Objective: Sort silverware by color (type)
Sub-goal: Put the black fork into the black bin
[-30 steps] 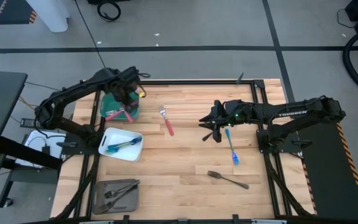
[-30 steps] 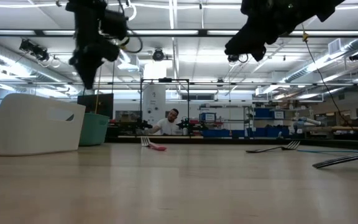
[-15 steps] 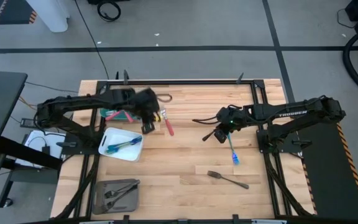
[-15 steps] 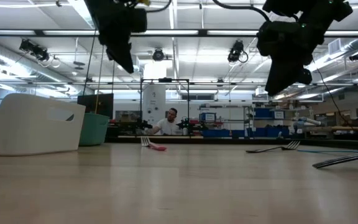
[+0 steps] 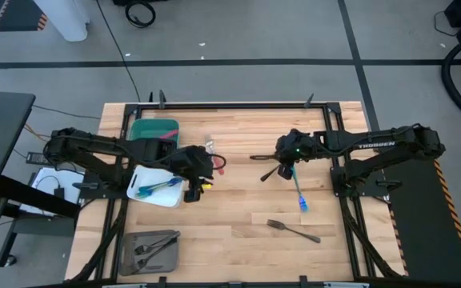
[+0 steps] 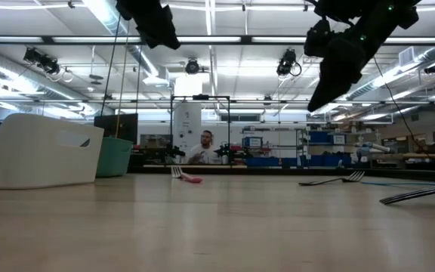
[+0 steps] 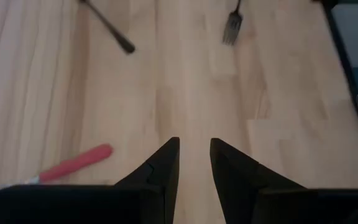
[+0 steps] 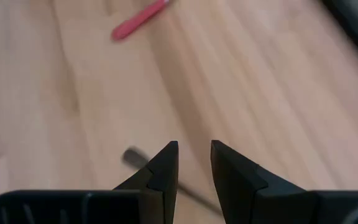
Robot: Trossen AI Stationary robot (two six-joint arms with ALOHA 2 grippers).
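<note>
**Over the wooden table: two grippers up in the air, forks lying about**

Near the middle of the table (image 5: 238, 232), left gripper (image 5: 201, 166) up above the wood, just by the handle end of the red-handled fork (image 5: 217, 163); fingers (image 7: 164, 163) a little apart with only bare wood in the gap, holding nothing; same red handle (image 7: 74, 163) close beside them in the left wrist view, flat on the boards.

Farther right, right gripper (image 5: 285, 162) also off the table, right by the top end of the blue-handled fork (image 5: 298, 192); fingers (image 8: 163, 165) a little apart too, nothing between them; dark thin handle (image 8: 132, 156) lying on the wood just past them, and a red handle (image 8: 139, 20) farther off.

Closer to the front edge, dark grey fork (image 5: 293, 230) flat on the table, well apart from both grippers.

Beside the left arm, three bins in a row down that side: green bin (image 5: 142, 128) at the back, partly under the arm; white bin (image 5: 143, 176) next, with blue-handled pieces (image 5: 157, 188) inside; grey bin (image 5: 128, 242) at the front corner, with dark grey pieces (image 5: 152, 246) inside.

Across the table at low height, red fork (image 6: 187, 178) small and far off; grey fork tips (image 6: 351, 176) off to one side; white bin wall (image 6: 36, 151) big and close; person (image 6: 206, 140) far back in the room.
</note>
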